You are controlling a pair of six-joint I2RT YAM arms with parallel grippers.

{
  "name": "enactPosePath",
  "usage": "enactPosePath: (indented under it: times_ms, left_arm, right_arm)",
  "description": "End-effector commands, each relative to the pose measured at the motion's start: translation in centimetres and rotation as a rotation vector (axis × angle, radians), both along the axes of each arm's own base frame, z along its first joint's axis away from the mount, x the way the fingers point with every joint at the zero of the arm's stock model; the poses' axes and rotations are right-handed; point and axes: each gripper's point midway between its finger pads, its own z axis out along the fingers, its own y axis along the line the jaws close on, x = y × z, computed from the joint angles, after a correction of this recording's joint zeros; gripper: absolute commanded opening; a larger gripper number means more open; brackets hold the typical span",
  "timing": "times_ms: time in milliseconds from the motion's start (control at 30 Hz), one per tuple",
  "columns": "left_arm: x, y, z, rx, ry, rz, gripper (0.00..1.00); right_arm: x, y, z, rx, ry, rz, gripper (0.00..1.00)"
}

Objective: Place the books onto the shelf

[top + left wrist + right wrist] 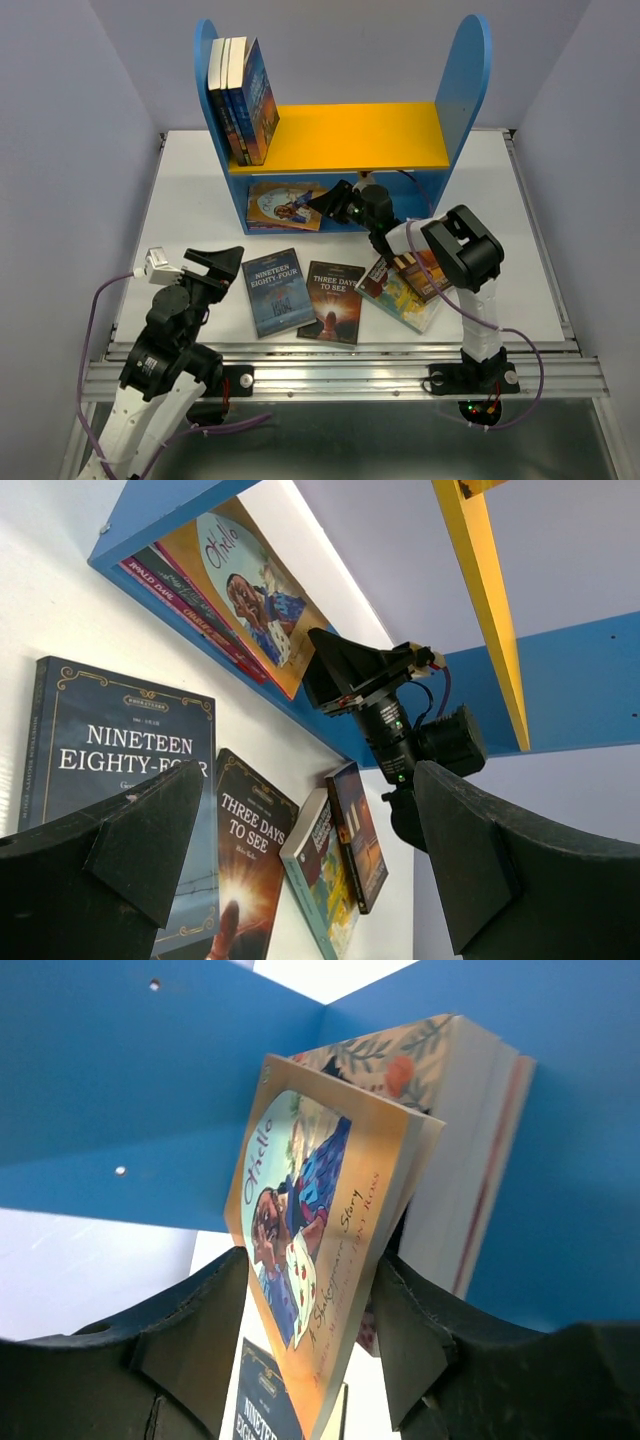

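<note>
The shelf (340,135) stands at the back of the table, with three books (240,95) upright at the left of its yellow board. In the blue lower compartment an orange "Othello" book (320,1220) lies on a stack of other books (470,1130). My right gripper (310,1265) reaches into that compartment, open, its fingers astride the Othello book's near edge with a gap on the left side. "Nineteen Eighty-Four" (278,290) and "Three Days to See" (333,300) lie flat on the table, with two overlapping books (405,285) to their right. My left gripper (215,265) hovers open and holds nothing.
The shelf's tall blue side panels (465,80) rise on both sides. The right arm's elbow (462,250) hangs over the overlapping books. A metal rail (340,360) runs along the table's near edge, and the walls stand close on both sides.
</note>
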Motion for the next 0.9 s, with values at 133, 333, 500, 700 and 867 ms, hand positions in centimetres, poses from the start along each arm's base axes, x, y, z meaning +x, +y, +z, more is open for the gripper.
enactPosePath:
  times_ms: [133, 333, 500, 700, 867]
  left_arm:
    - [0.4, -0.7, 0.5, -0.017, -0.031, -0.024, 0.99]
    - [0.4, -0.7, 0.3, -0.012, -0.026, -0.028, 0.99]
    - [0.5, -1.1, 0.0, -0.016, -0.021, -0.042, 0.99]
    - [0.6, -1.3, -0.3, -0.022, -0.019, -0.049, 0.99]
    - [0.6, -1.4, -0.6, -0.023, -0.012, -0.053, 0.99]
  right_arm:
    - [0.5, -2.6, 0.3, -0.08, -0.007, -0.111, 0.6]
    - [0.1, -3.2, -0.2, -0.113, 0.007, -0.128, 0.55]
    - [0.1, -3.1, 0.1, -0.107, -0.005, -0.118, 0.43]
    - [0.3, -3.1, 0.6, -0.117, -0.017, -0.121, 0.37]
    - [0.7, -3.0, 0.6, -0.123, -0.018, -0.126, 0.27]
